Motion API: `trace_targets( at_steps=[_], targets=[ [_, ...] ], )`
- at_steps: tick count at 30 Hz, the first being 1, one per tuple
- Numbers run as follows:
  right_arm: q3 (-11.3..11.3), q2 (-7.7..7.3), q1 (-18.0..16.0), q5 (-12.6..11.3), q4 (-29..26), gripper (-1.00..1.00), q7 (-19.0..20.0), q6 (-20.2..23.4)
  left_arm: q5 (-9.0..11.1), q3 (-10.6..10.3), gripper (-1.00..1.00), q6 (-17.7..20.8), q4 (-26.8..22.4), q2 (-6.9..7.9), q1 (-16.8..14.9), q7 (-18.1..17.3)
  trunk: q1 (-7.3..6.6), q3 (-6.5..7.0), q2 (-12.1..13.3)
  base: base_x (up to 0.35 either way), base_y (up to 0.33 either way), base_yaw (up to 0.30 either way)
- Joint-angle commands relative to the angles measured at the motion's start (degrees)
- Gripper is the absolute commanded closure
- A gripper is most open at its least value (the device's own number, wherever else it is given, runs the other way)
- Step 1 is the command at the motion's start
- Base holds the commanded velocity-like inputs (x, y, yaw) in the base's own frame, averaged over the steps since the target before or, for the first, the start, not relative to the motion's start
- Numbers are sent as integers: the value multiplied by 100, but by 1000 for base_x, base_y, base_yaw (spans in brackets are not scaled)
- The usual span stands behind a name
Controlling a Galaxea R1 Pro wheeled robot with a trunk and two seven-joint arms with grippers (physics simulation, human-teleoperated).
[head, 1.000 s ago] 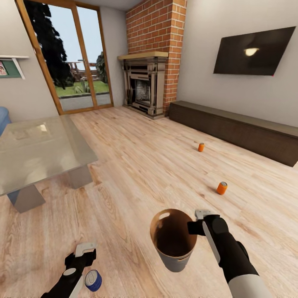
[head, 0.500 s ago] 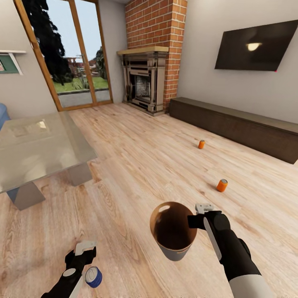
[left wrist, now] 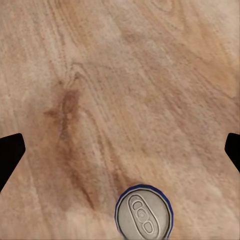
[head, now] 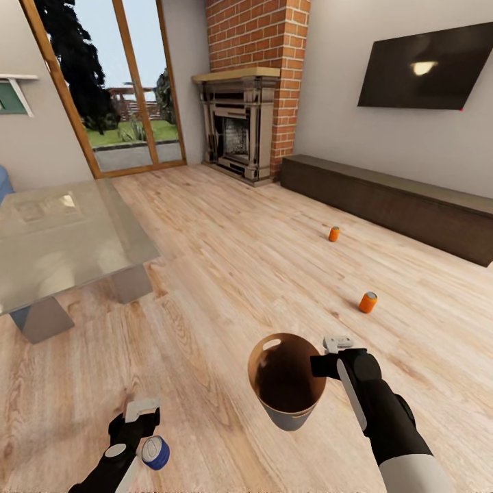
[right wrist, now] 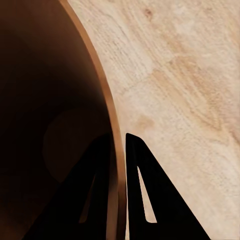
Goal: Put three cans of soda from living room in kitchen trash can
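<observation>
Two orange soda cans stand on the living-room floor, one near the low cabinet (head: pixel 334 234) and one closer to me (head: pixel 368 302). A third can (head: pixel 155 452) has a blue side and a grey top (left wrist: pixel 144 214); it stands upright on the floor beside my left gripper (head: pixel 137 419). That gripper (left wrist: pixel 120 152) is open wide, with bare floor between its fingers. My right gripper (head: pixel 330 357) is shut on the rim of the trash can (head: pixel 286 383) and holds it off the floor. One finger is inside the brown wall (right wrist: pixel 50 100) and one outside; the right gripper (right wrist: pixel 118 150) straddles the rim.
A glass coffee table (head: pixel 61 239) on grey blocks stands at the left. A long dark cabinet (head: pixel 390 198) runs along the right wall under a black television (head: pixel 428 68). The brick fireplace (head: pixel 239 130) and glass doors (head: pixel 109 89) are at the far end.
The whole view has shifted slightly as the camera moved; the trash can sits a little higher in view than a second ago. Both grippers keep their states.
</observation>
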Motion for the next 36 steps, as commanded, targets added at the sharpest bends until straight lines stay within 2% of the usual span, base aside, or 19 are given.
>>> trace_targets(
  at_steps=[1,36],
  targets=[
    [3,-1,-2,-93,-2,100,26,0,1,0,-100,0,1,0,0,0,-1,-9,0,0,0,0],
    [-10,-5,-2,-93,-10,100,26,0,8,-3,-100,-5,-2,-18,2,-9,-1,-334,0,0,0,0]
  ],
)
